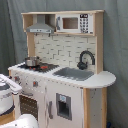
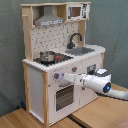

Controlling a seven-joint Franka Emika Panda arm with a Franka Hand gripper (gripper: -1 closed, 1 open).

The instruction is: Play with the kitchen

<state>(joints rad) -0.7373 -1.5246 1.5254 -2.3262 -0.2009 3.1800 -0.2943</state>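
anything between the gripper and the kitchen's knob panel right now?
Nothing visible. In the second exterior view the gripper is already up against the kitchen front, at the knob row above the oven door. No loose object sits between them. Whether it actually touches a knob can't be told.

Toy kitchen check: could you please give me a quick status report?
Gripper at the kitchen front, by the knobs; fingers unreadable. Pot on stovetop, oven door shut. Nothing in the way.
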